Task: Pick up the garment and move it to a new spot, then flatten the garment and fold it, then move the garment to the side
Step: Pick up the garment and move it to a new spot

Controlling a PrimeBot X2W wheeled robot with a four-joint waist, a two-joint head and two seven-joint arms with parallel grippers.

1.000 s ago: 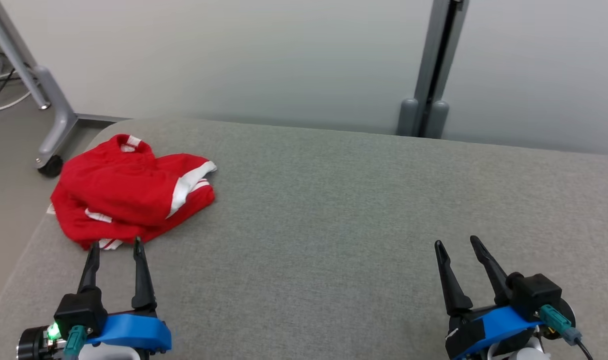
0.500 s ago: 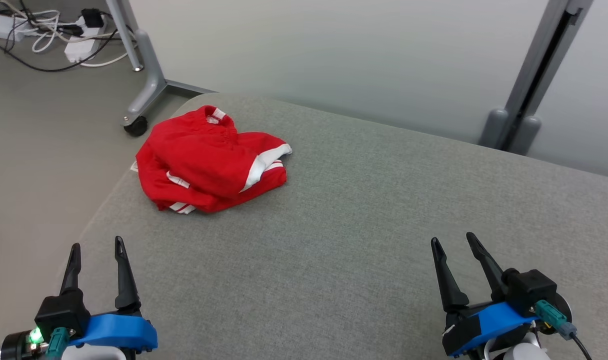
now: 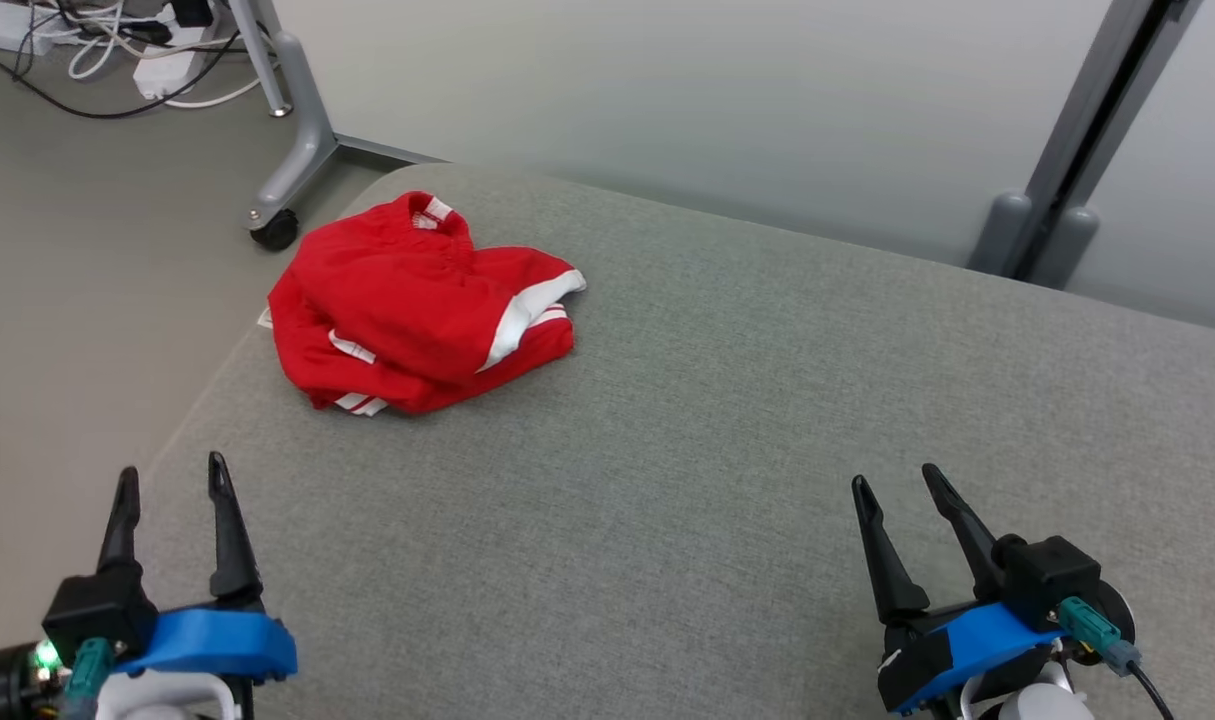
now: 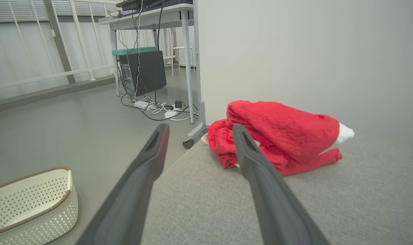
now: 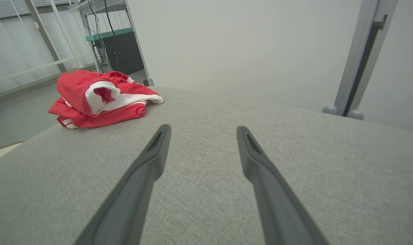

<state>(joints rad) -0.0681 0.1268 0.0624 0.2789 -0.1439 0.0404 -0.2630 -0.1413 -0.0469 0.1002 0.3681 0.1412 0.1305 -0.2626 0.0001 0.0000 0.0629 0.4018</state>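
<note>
A red garment (image 3: 417,305) with white stripes lies bunched near the far left corner of the grey padded table (image 3: 727,400). In the left wrist view the garment (image 4: 281,131) sits ahead and to the right of the fingers; in the right wrist view the garment (image 5: 97,98) lies far off to the left. My left gripper (image 3: 172,485) stands open at the table's left edge, well short of the garment, with nothing between its fingers. My right gripper (image 3: 897,485) is open too, low over the table's near right part.
The floor drops off left of the table, where a white perforated basket (image 4: 26,207) sits. A wheeled metal desk leg (image 3: 287,150) and cables (image 3: 77,60) lie beyond the far left corner. A pale partition wall (image 3: 667,90) with a grey post (image 3: 1077,150) backs the table.
The head camera has swung left, so the garment now appears further right and more floor shows. The left gripper sits further from the garment. Both grippers stay open.
</note>
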